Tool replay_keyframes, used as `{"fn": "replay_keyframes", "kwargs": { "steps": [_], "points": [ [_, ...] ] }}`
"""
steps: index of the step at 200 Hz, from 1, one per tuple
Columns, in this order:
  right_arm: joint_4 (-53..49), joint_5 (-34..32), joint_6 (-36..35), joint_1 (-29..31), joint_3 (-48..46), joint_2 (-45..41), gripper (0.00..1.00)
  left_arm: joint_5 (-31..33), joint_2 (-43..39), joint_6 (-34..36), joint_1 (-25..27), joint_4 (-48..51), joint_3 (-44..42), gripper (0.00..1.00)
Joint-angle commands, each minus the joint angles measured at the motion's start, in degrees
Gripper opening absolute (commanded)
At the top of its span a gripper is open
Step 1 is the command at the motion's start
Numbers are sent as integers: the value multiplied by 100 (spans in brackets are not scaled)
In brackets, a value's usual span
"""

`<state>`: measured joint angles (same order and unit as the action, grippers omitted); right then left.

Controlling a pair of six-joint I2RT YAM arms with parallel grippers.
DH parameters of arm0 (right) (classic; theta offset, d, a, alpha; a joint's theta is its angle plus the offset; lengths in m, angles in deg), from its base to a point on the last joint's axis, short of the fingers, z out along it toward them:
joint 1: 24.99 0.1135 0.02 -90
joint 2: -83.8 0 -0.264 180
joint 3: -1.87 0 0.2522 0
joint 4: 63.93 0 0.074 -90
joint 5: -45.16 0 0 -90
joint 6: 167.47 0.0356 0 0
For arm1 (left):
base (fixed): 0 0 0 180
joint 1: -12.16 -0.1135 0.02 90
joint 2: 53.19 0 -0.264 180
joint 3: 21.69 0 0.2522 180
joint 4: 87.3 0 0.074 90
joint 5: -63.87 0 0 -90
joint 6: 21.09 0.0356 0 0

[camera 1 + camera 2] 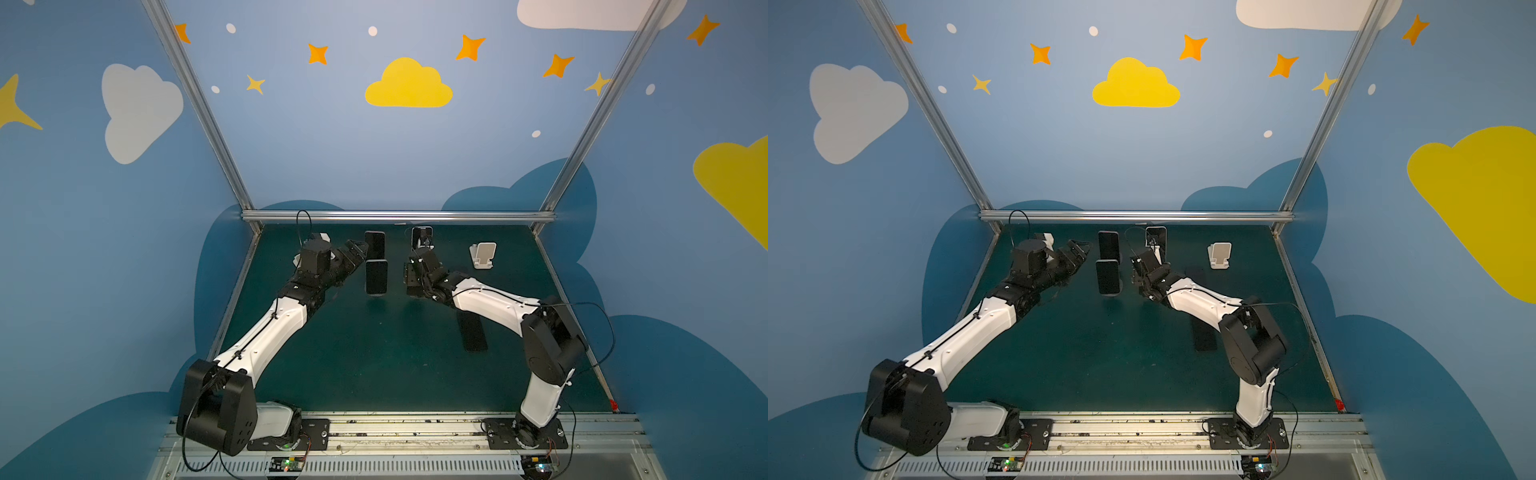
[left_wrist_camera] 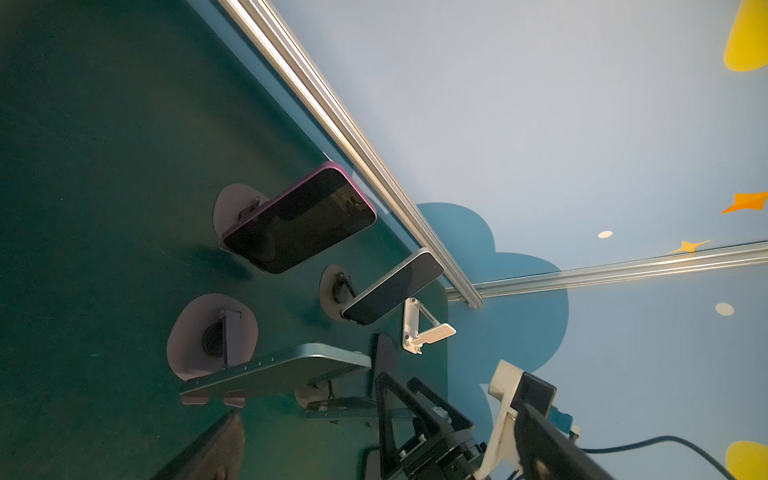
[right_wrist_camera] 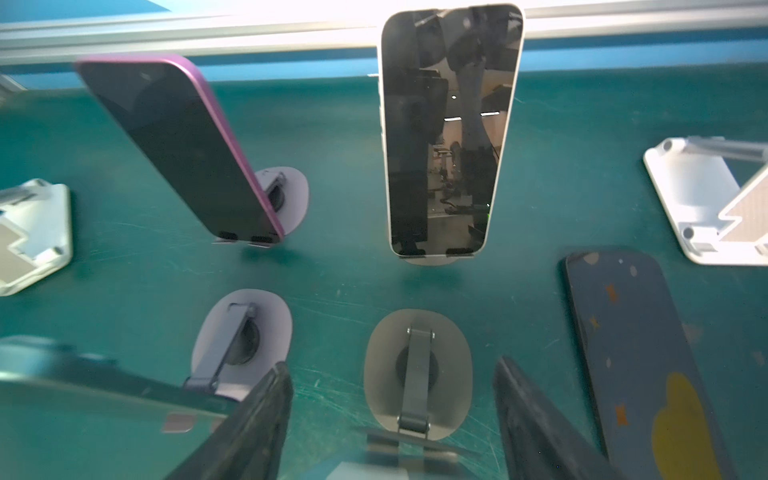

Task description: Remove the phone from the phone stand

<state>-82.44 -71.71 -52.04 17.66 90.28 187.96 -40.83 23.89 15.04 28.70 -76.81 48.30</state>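
Three phones stand on stands: a purple-edged phone (image 1: 375, 244) (image 3: 178, 149) and a white-edged phone (image 1: 422, 237) (image 3: 449, 133) at the back, and a teal phone (image 1: 376, 277) (image 2: 278, 365) in front. My right gripper (image 3: 390, 365) (image 1: 411, 276) hangs over a fourth grey stand (image 3: 417, 374). Its fingers (image 3: 257, 415) stand apart on either side. That stand's phone shows only as a pale blurred edge (image 3: 365, 469), and I see no touch. My left gripper (image 1: 360, 251) is open, just left of the purple-edged phone.
An empty white stand (image 1: 483, 255) (image 3: 706, 208) sits at the back right, another white stand (image 3: 33, 237) at the far left. A dark phone (image 1: 473, 332) (image 3: 644, 365) lies flat on the green mat under my right arm. The metal rail (image 1: 395, 216) bounds the back.
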Motion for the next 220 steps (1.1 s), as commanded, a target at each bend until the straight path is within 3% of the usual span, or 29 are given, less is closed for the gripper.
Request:
{"fn": "replay_keyframes", "kwargs": {
  "steps": [1, 167, 220],
  "points": [
    [240, -9, -136, 34, -27, -388, 71, -86, 33, -1, 8, -130, -30, 100],
    [-227, -251, -399, 161, -850, -1960, 70, -141, -18, 219, 296, -122, 61, 100],
    [-924, -261, 75, 199, -1480, -2807, 70, 4, -99, 514, 939, 50, 156, 100]
  ]
}}
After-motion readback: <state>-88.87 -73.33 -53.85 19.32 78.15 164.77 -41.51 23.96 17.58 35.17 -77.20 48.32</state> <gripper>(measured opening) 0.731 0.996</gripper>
